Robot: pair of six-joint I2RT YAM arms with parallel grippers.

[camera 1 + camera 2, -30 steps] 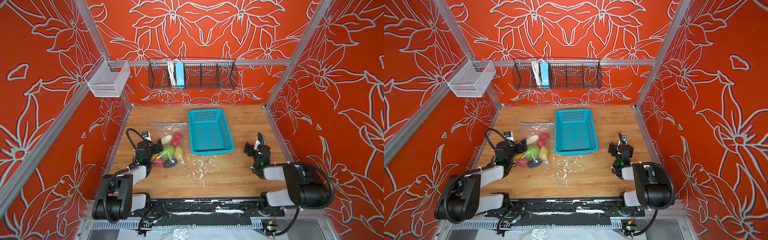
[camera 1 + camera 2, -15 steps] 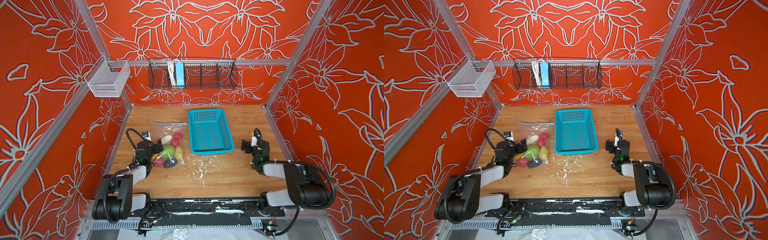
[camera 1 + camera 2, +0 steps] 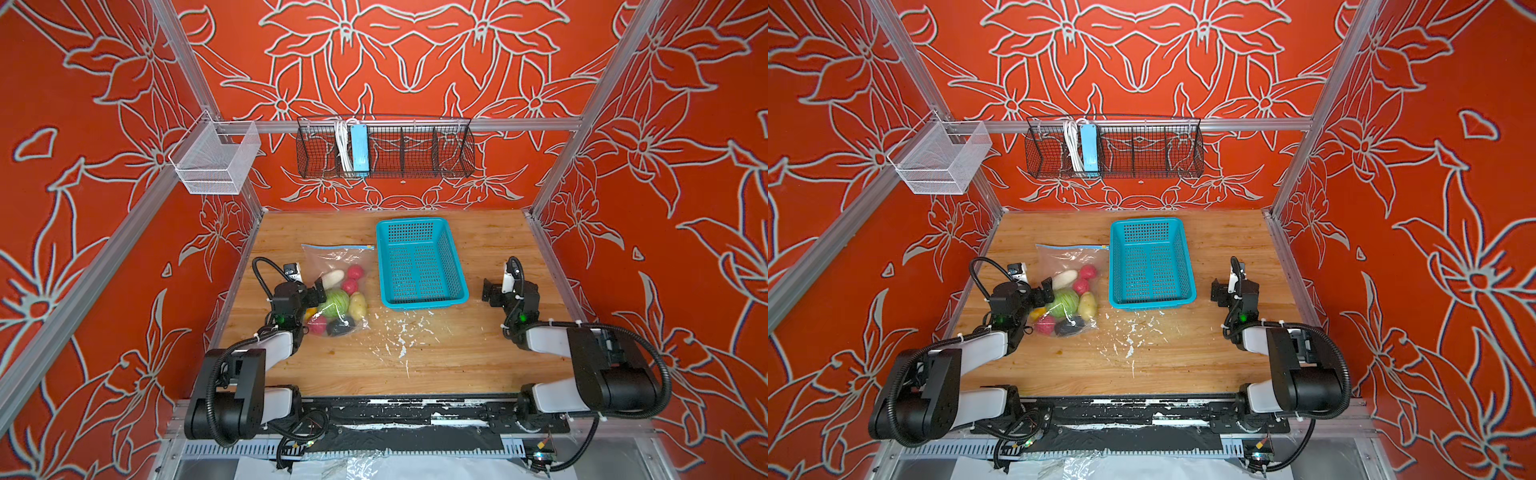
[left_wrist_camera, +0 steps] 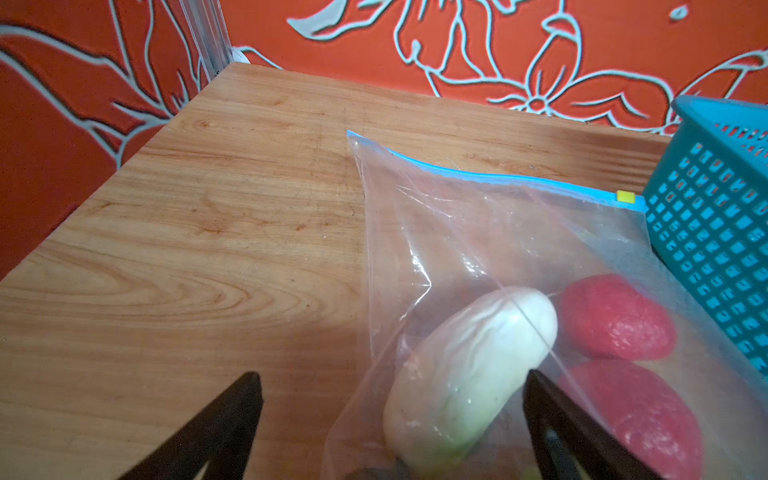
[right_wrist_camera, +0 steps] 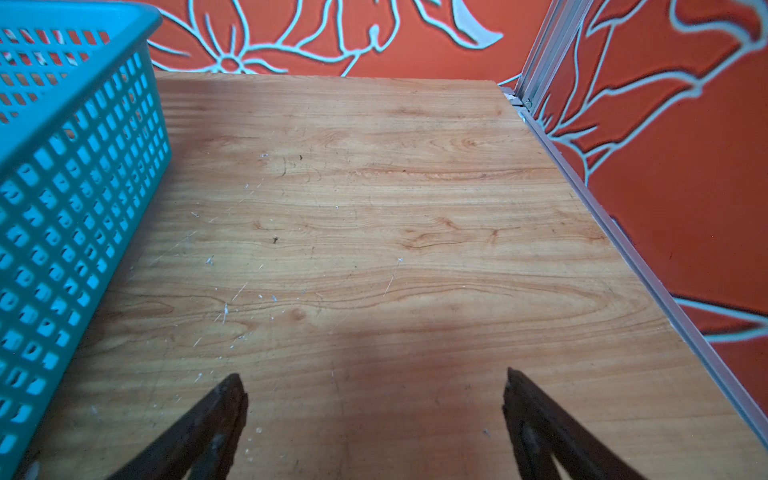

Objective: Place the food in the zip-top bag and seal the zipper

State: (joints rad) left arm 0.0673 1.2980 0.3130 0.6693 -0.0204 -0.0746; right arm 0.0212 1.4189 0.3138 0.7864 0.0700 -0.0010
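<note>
The clear zip-top bag [image 3: 330,262] [image 3: 1065,259] [image 4: 478,232] lies flat on the wooden table, left of the teal basket. Its blue zipper [image 3: 338,247] [image 4: 498,179] runs along the far edge, and the yellow slider [image 4: 625,196] sits at the basket end. The food is inside the bag: white cucumber [image 3: 332,277] [image 4: 469,374], red strawberries [image 3: 355,272] [image 4: 615,324], green cabbage [image 3: 336,300], yellow potato [image 3: 357,304], dark avocado [image 3: 340,327]. My left gripper [image 3: 316,296] [image 3: 1045,296] [image 4: 390,382] is open, straddling the bag's left edge at the cucumber. My right gripper [image 3: 492,291] [image 3: 1219,291] [image 5: 374,382] is open over bare wood, right of the basket.
The teal perforated basket [image 3: 419,266] [image 3: 1150,266] [image 5: 62,187] stands empty in mid-table. White flecks [image 3: 399,332] mark the wood in front of it. A black wire rack [image 3: 415,149] with a blue power strip [image 3: 358,147] hangs on the back wall, and a white mesh bin [image 3: 216,160] on the left wall.
The right gripper has shifted a little forward and toward the basket, still open. The left arm, bag and food have not moved.
</note>
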